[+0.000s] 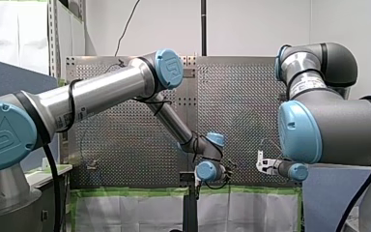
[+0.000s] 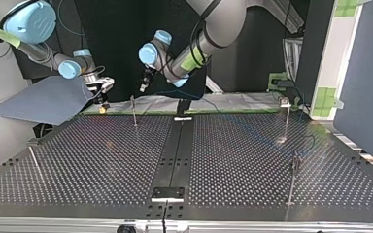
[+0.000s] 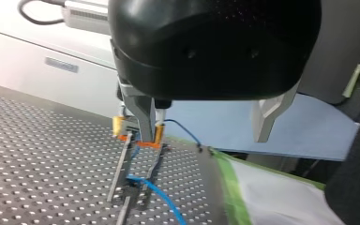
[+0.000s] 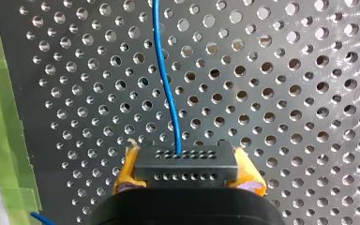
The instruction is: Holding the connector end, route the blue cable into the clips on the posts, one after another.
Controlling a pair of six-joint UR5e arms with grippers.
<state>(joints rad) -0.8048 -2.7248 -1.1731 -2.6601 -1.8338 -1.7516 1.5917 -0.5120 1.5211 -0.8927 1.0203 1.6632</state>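
Observation:
In the right wrist view my right gripper (image 4: 187,177) is shut with its yellow pads (image 4: 127,172) on a black connector (image 4: 186,165). The blue cable (image 4: 166,84) runs from the connector out over the perforated table (image 4: 286,93). In the left wrist view my left gripper (image 3: 201,139) is open and holds nothing. Ahead of it stand my right gripper (image 3: 138,134) and a thin post (image 3: 121,168) with the blue cable (image 3: 157,190) at its clip. In the top view my right gripper (image 2: 102,99) hangs by the table's far edge, with my left gripper (image 2: 143,87) beside it.
Other thin posts stand on the table (image 2: 102,160): one near the far edge (image 2: 133,110), two at the top view's right (image 2: 287,119) (image 2: 294,179) and one at its left (image 2: 34,162). Green tape (image 4: 4,117) lines the table's edge. A blue-grey sheet (image 2: 43,99) lies beyond it.

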